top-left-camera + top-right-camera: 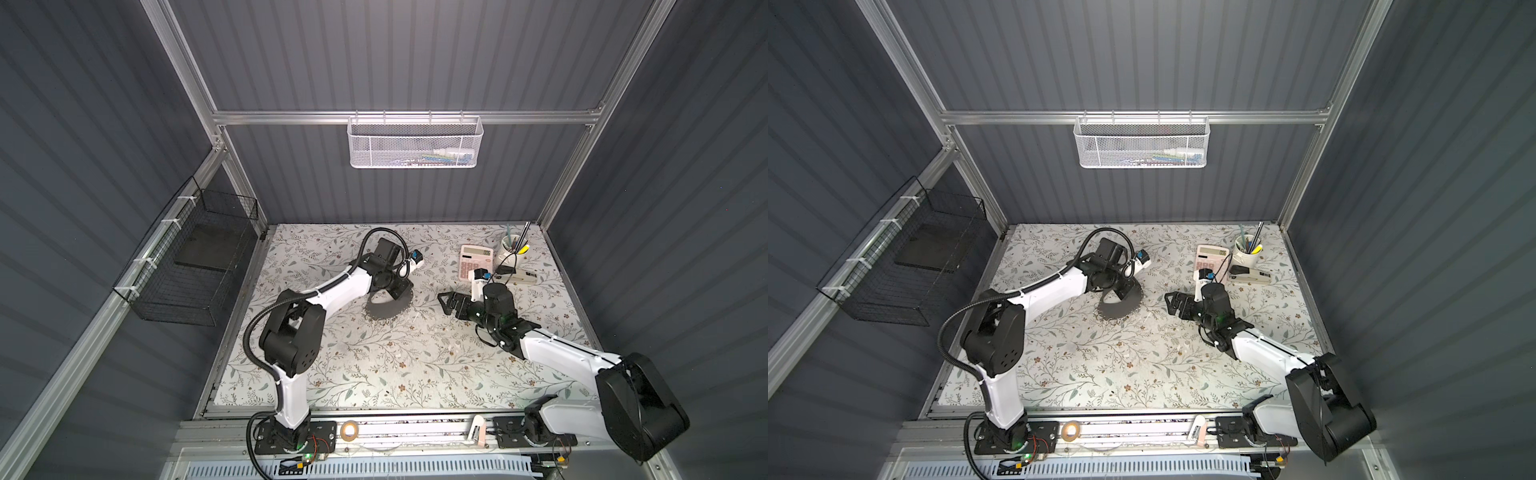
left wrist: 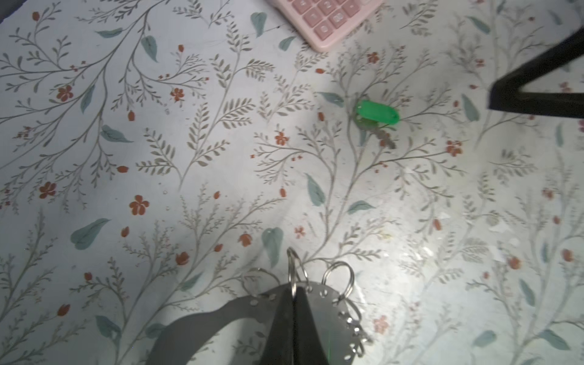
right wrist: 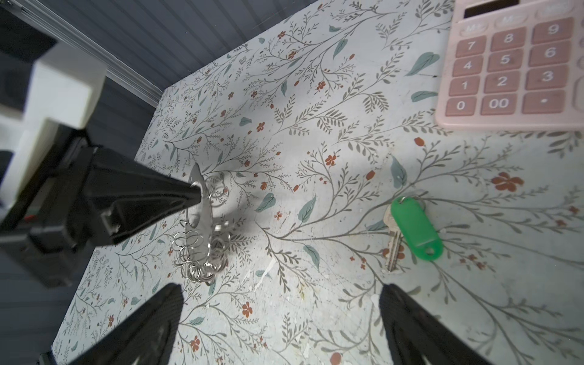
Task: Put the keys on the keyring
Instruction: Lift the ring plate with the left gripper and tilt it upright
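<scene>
Jaws of the left gripper are clamped on the keyring rim, mid-scene. The right gripper gapes wide, empty, beside the green key, which lies right of the ring, near the pink calculator.

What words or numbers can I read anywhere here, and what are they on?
"7 8 9": pink calculator keys
"4 5 6": next row down
"1 2 3": next row down
"0 00": bottom row
Keys above those: too blurred to read
display: digits too small
key: green tag, no text
stapler: label too small
</scene>
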You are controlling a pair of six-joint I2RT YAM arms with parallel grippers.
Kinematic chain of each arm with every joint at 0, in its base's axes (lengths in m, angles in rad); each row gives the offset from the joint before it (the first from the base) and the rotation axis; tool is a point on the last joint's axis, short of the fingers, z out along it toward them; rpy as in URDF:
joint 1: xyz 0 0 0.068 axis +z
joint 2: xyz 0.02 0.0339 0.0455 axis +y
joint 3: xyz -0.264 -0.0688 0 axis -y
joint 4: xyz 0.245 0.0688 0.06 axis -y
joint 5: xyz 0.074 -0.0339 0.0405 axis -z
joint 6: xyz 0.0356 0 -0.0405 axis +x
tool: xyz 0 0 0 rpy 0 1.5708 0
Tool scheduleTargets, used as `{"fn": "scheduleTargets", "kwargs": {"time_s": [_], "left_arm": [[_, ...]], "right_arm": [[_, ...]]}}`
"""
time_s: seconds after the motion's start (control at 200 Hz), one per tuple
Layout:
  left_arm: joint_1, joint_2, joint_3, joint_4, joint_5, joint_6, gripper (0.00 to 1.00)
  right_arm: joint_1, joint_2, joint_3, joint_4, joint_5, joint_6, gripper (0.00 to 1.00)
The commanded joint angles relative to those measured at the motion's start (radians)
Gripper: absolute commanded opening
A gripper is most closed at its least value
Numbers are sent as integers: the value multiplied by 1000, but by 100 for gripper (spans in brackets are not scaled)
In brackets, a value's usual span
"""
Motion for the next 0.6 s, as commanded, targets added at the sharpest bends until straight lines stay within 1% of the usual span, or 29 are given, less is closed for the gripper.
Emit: {"fn": "scheduleTargets", "kwargs": {"time_s": [0.0, 0.15, 0.28, 0.475, 0.595], "left_arm": [[-45, -76, -105, 57, -34, -80, 0], [-125, -136, -199, 75, -53, -115, 0], [-190, -152, -258, 78, -67, -103, 0], [-234, -117, -296, 63, -68, -100, 0], [-250, -116, -330, 83, -29, -106, 0]], "right_arm": [[3, -27, 3, -14, 11, 6, 99], [3, -48, -1, -31, 37, 6, 99], [3, -59, -4, -45, 68, 3, 99], [3, -56, -2, -56, 88, 2, 99], [3, -55, -1, -59, 94, 2, 99]]}}
